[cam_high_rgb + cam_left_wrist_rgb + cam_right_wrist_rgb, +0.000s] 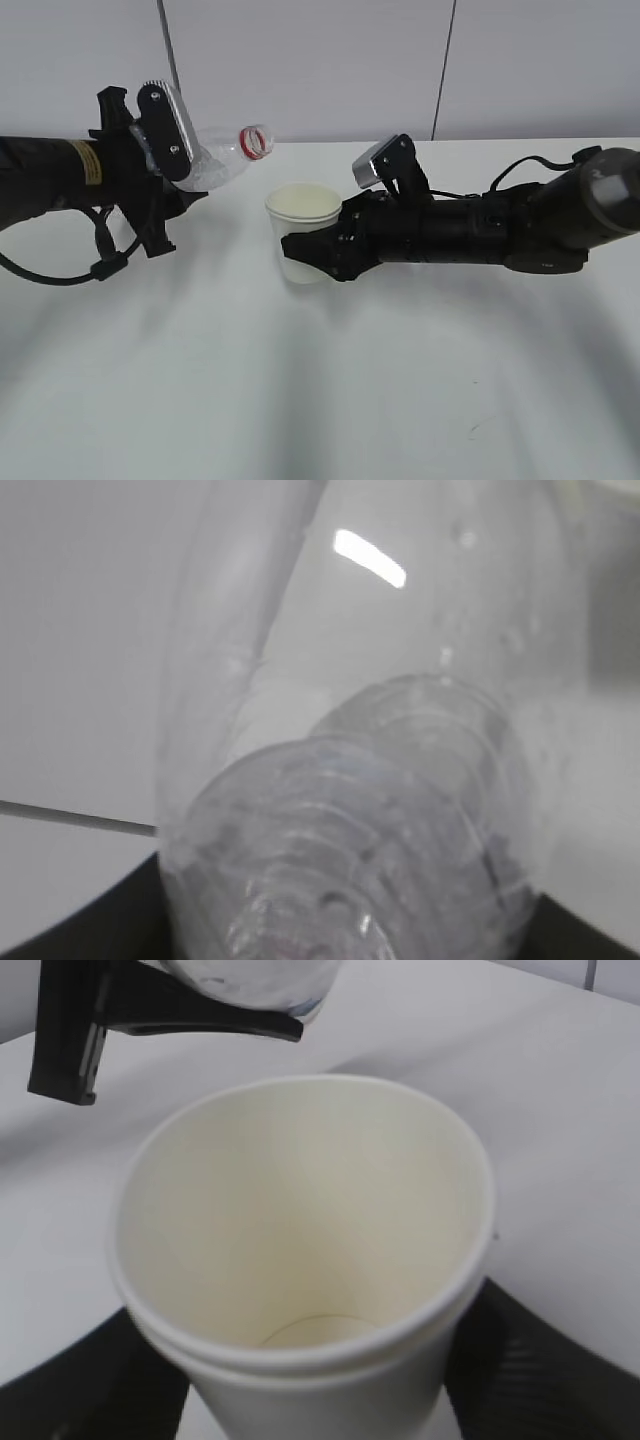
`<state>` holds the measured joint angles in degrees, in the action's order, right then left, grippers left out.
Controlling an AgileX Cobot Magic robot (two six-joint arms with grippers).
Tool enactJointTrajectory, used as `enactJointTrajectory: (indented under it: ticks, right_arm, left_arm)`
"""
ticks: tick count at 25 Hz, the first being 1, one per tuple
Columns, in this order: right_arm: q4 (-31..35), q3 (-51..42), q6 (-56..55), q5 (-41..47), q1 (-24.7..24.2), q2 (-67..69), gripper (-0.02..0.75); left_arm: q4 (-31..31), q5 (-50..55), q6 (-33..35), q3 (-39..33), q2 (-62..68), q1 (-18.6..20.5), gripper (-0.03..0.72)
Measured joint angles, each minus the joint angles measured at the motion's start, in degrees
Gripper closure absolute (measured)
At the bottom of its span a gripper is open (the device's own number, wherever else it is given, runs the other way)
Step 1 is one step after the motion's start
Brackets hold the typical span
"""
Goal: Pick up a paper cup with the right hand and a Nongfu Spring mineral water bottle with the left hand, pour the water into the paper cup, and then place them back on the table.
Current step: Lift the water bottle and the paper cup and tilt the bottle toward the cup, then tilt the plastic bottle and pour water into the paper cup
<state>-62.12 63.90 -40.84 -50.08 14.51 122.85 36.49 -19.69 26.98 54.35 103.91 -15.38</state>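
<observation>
The right pincer [305, 255] is closed around the lower body of the cup [302, 232], one black finger [300, 246] being wrapped across the cup's front wall in the exterior view. In the right wrist view the cup [300, 1260] is seen from above, held upright between dark pads at both lower corners; its cream inside looks dry, with only a faint ring at the bottom. The cup is carried at the end of the right arm [480, 230], which stretches away to the right of the cup above the white worktop [320, 400].

The left pincer [175, 165] is clamped on the bottle [225, 155], which is held up and to the left of the cup. The bottle is tilted, its red-ringed open mouth [256, 141] pointing toward the cup yet short of the rim and above it. In the left wrist view the clear ribbed bottle [380, 810] fills the picture, and the pincer's dark fingers show at the lower corners. The left arm [60, 175] with its yellow sticker [88, 162] extends further left of the cup.
</observation>
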Motion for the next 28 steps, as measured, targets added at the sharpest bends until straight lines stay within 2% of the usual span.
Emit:
enactJointTrajectory:
  ticks: [9, 28]
  right_arm:
    - [-5.84, 2.04, -4.43, 1.13, 0.92, 0.00, 0.213]
    - [-6.36, 3.34, -5.29, 3.96, 2.02, 0.00, 0.213]
  left_arm:
    - [0.00, 3.70, 4.12, 1.81, 0.00, 0.00, 0.300]
    - [0.00, 7.31, 13.85, 3.40, 0.00, -0.83, 0.300]
